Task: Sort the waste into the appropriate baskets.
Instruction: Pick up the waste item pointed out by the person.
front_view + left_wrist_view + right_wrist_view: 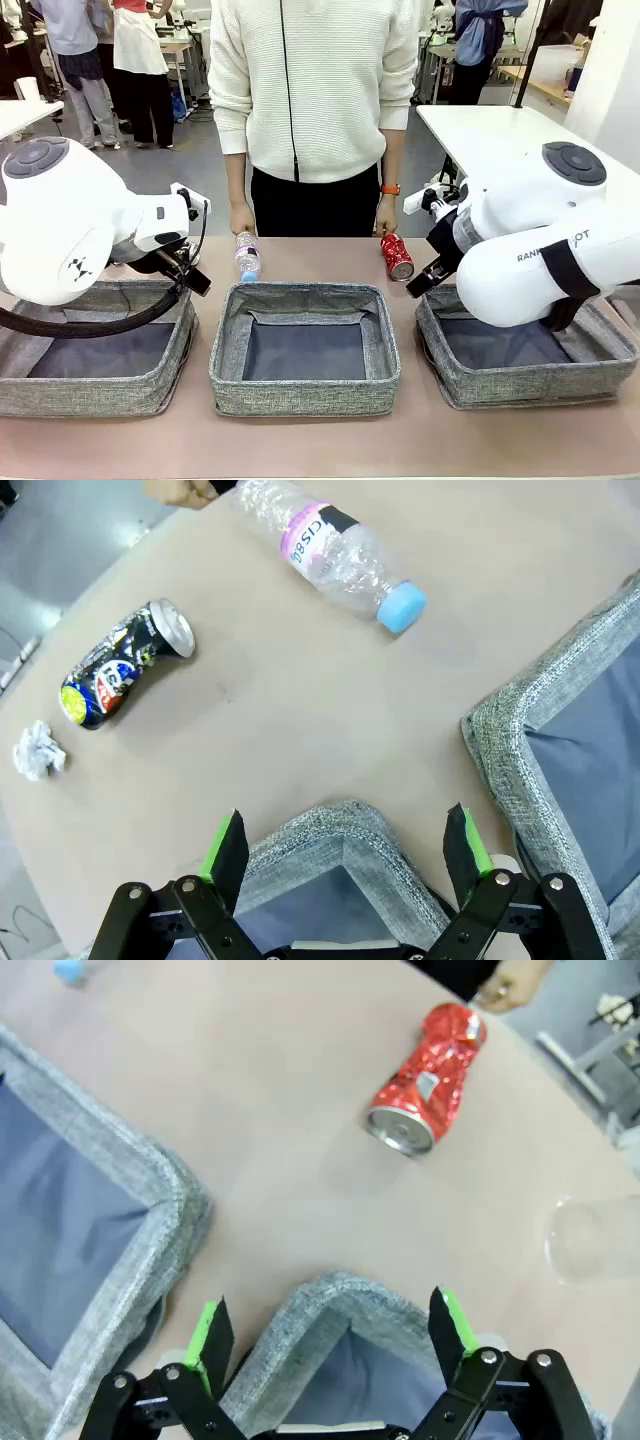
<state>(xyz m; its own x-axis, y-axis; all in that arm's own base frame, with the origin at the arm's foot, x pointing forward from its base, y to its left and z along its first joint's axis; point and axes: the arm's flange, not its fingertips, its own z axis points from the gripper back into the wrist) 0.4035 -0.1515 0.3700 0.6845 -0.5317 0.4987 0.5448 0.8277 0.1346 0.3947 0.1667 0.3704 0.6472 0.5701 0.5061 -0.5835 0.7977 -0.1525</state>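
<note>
A clear plastic bottle (pixel 247 257) with a blue cap and a dented red can (pixel 397 257) lie on the table behind three grey fabric baskets (pixel 305 345), near the person's hands. In the left wrist view the bottle (pixel 335 555), a crushed black-white can (pixel 125 665) and a white paper ball (pixel 40 750) lie beyond a basket's corner rim (pixel 300 845). My left gripper (pixel 347 825) hangs open above that corner, holding nothing. My right gripper (pixel 330 1310) is open and empty over the right basket's corner rim (pixel 300 1335), with the red can (pixel 428 1078) and a clear cup (pixel 595 1240) farther off.
A person in a white sweater stands at the far edge, one hand (pixel 241 218) by the bottle and the other (pixel 386 218) by the red can. The middle basket's rim (pixel 500 720) lies to the right in the left wrist view. Bare tabletop runs between baskets and litter.
</note>
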